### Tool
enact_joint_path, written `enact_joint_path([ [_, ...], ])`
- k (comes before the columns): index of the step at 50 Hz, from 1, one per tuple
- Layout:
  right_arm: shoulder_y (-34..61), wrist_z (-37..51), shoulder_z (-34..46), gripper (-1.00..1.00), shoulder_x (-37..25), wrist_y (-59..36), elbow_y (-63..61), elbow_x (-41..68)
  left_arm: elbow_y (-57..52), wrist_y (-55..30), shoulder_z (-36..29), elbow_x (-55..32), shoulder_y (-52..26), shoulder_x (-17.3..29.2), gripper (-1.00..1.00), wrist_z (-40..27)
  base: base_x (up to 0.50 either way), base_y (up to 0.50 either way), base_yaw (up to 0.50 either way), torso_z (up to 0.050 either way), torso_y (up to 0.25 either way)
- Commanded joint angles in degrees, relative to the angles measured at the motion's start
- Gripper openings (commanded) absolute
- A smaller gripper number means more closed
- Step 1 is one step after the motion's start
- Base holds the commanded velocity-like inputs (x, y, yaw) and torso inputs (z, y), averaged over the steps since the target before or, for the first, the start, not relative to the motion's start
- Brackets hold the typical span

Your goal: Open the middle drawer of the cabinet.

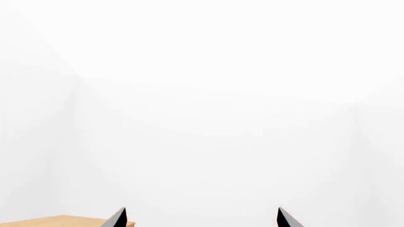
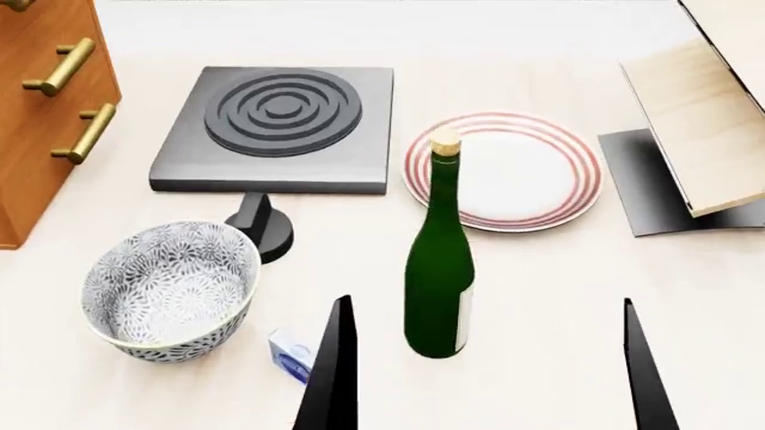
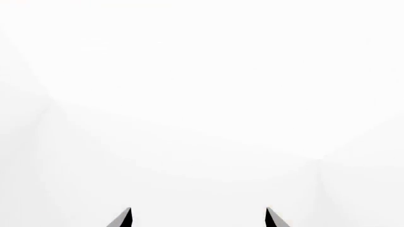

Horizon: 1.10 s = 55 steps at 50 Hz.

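The orange-brown cabinet [image 2: 30, 179] stands at the far left edge of the head view, only partly in frame. Three brass bar handles show on its front. The middle drawer [image 2: 24, 54] carries the second handle [image 2: 60, 67] and sits flush with the fronts above and below. My left gripper [image 1: 202, 218] is open, its tips wide apart with only white background between them. My right gripper [image 3: 198, 218] is open too and holds nothing. In the head view a black finger [image 2: 335, 367] rises at bottom centre and another black finger [image 2: 640, 367] at bottom right, both far from the cabinet.
On the pale table stand a grey stove plate [image 2: 281, 125] with a black knob [image 2: 265, 224], a patterned bowl [image 2: 174, 287], a green bottle [image 2: 440, 269], a red-rimmed plate [image 2: 526, 170] and a small blue-white box [image 2: 290, 354]. A pale slanted board [image 2: 705, 116] stands at right. A tan wood strip [image 1: 57, 221] shows beside the left gripper.
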<state>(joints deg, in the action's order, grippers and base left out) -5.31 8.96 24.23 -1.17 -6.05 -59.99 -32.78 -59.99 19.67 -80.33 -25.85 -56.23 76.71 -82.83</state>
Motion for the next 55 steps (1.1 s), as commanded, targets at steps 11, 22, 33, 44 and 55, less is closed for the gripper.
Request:
enact_joint_path([
  [11, -0.72, -0.87, -1.82, 1.0, 1.16, 2.29, -0.01, -1.48, 0.05, 3.12, -19.13, 2.91, -18.73, 0.51, 1.0, -4.39, 0.49, 0.0, 0.0, 0.0, 0.0],
  [22, -0.95, -0.92, -1.89, 1.0, 1.16, 3.03, -0.01, -1.65, 0.03, 3.78, -22.88, 3.21, -22.48, 0.69, 1.0, -5.71, 0.5, 0.0, 0.0, 0.0, 0.001],
  [33, -0.98, -0.98, -1.87, 1.0, 1.16, 3.52, -0.01, -1.8, 0.03, 5.25, -27.49, 3.74, -26.86, 1.24, 1.0, -6.9, 0.5, 0.0, 0.0, 0.0, 0.0],
  [44, -0.78, -1.09, -1.94, 1.0, 1.16, 3.54, -0.01, -1.76, 0.04, 5.35, -27.08, 3.44, -26.76, 1.49, 1.0, -6.92, 0.5, 0.0, 0.0, 0.0, 0.002],
  [55, -0.52, -1.51, -2.01, 1.0, 1.16, 3.77, -0.01, -1.55, 0.03, 5.4, -27.34, 2.32, -28.32, 1.44, 1.0, -7.0, 0.5, 0.0, 0.0, 0.0, 0.0],
])
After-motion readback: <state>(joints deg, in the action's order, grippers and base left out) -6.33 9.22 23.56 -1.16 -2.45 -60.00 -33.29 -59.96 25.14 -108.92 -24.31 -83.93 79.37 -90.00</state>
